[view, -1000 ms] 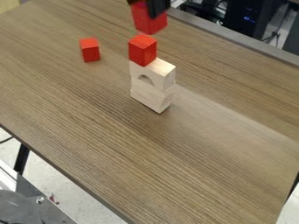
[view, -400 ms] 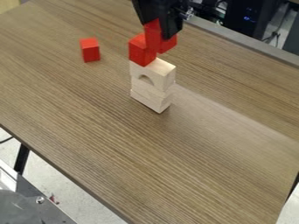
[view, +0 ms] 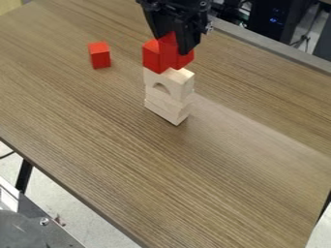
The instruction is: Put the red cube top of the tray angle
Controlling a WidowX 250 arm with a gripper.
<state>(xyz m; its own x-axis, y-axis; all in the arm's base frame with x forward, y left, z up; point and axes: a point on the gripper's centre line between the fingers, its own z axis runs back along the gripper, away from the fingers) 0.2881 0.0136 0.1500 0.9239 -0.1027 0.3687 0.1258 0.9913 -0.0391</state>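
Our pincer [view: 173, 45] grips the held red cube [view: 184, 59], just right of the perched red cube [view: 152, 56]. The arched block's [view: 180, 83] right end lies directly below, so we should need only a short, straight descent; contact we cannot tell.

Brown table [view: 161, 179]: red block [view: 100, 57], pale block stack [view: 167, 104].

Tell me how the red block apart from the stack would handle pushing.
The lone red block looks rigid, with crisp edges, so it likely won't squash. Flat sides suggest sliding, not rolling; being as wide as tall, it likely won't tip.
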